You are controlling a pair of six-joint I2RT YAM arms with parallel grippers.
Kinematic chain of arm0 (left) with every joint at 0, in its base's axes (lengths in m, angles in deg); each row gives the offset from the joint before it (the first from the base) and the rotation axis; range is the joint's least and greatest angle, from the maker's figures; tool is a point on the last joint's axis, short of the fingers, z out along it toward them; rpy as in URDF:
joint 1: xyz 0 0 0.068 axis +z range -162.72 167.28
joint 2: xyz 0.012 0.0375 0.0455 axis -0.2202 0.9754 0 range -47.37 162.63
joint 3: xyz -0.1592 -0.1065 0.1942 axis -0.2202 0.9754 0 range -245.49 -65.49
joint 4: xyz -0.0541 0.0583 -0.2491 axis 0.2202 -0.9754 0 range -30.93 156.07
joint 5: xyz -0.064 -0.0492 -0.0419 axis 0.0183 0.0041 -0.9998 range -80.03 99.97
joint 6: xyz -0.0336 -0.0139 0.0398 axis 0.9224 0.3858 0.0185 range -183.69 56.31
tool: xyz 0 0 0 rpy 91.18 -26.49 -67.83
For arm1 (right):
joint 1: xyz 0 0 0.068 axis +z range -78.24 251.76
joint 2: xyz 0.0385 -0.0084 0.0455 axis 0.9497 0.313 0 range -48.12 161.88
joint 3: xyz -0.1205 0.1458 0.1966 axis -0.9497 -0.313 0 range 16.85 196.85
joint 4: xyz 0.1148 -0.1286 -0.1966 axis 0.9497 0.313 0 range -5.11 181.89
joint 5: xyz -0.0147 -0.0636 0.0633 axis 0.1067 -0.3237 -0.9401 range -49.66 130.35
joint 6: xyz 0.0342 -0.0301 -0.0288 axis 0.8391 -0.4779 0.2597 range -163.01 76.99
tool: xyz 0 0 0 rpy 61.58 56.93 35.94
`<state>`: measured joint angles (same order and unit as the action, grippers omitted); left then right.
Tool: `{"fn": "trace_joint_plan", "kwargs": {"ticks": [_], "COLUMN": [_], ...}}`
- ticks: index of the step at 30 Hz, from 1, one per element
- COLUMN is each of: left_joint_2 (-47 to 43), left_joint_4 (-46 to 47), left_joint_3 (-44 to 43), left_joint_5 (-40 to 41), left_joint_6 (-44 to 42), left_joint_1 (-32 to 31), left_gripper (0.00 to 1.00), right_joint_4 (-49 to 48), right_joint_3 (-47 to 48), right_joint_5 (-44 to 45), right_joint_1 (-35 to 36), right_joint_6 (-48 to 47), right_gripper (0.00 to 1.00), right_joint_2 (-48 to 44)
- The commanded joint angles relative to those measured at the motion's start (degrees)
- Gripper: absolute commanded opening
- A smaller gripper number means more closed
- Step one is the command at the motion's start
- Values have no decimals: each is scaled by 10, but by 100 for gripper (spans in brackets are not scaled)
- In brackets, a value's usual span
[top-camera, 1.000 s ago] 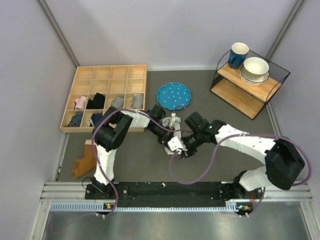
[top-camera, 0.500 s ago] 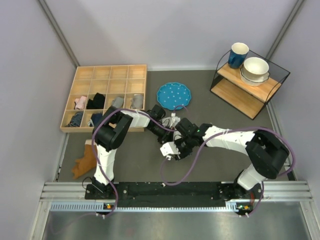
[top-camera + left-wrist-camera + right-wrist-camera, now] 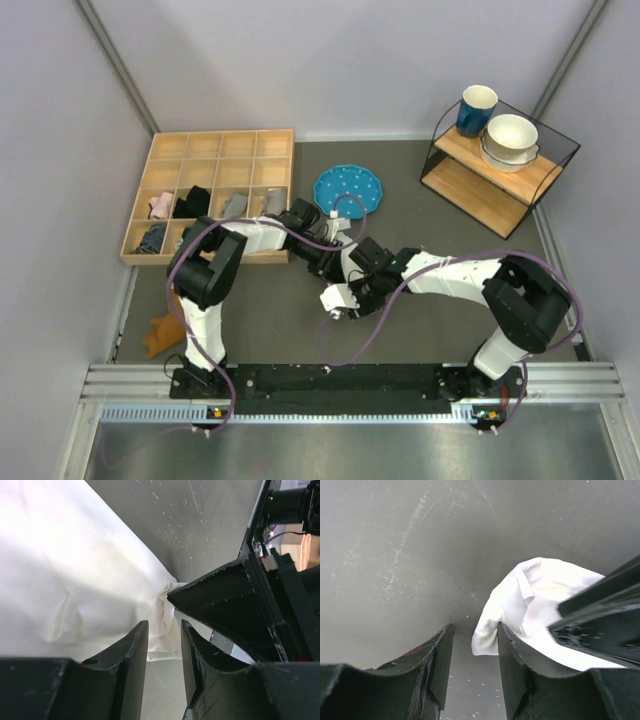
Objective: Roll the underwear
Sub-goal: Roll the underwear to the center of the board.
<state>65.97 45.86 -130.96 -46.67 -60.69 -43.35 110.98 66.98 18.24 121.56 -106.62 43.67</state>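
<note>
At the far left a wooden divider tray [image 3: 215,160] is sitting on the counter [image 3: 270,320], with small cloth bundles [image 3: 195,200] filling its nearer cells. The left fingers [image 3: 132,652] are opening and have let go of the underwear [image 3: 75,575]. The white cloth is spreading over the middle of the counter, near the blue plate [image 3: 335,185]. The right fingers [image 3: 437,655] are facing it from the opposite side with a thin gap between them and the cloth's corner sitting at their tips; I cannot tell whether they are gripping it. Far right, a wire rack [image 3: 470,185] is holding a mug [image 3: 476,108] and bowls [image 3: 511,138].
</note>
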Motion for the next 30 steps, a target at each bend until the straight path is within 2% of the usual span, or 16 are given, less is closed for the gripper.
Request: {"fn": "trace_joint_plan", "kwargs": {"ticks": [1,4,5,7,8,10,15,18,20,22,25,28,30], "left_joint_2": [-84,-143,-180,-227,-279,-335,-550,-664,-729,-765,-813,-849,-888], "left_joint_4": [64,112,126,174,227,266,406,487,519,530,528,470,445], "left_joint_3": [35,83,98,161,205,248,388,461,504,522,547,548,548], "left_joint_5": [43,86,127,164,200,233,319,308,262,231,244,314,423], "left_joint_6": [26,54,63,95,104,113,84,45,15,-41,-103,-149,-150], "left_joint_1": [29,58,65,83,88,92,91,90,87,67,18,-39,-57], "left_gripper": [38,39,39,39,39,39,40,41,42,43,45,45,45], "right_joint_4": [-14,-14,-15,-14,-13,-13,-15,-13,-13,-11,0,14,23], "right_joint_3": [-4,1,8,12,17,23,44,53,59,65,80,102,115], "right_joint_5": [16,12,11,5,4,1,6,7,8,10,6,2,5], "right_joint_1": [-13,-17,-18,-21,-21,-23,-26,-27,-27,-28,-34,-43,-46], "right_joint_6": [11,23,28,42,46,59,87,96,101,107,121,134,143], "right_gripper": [41,40,40,40,40,41,41,41,42,42,42,41,41], "right_joint_2": [21,23,23,23,24,25,36,42,48,54,69,85,96]}}
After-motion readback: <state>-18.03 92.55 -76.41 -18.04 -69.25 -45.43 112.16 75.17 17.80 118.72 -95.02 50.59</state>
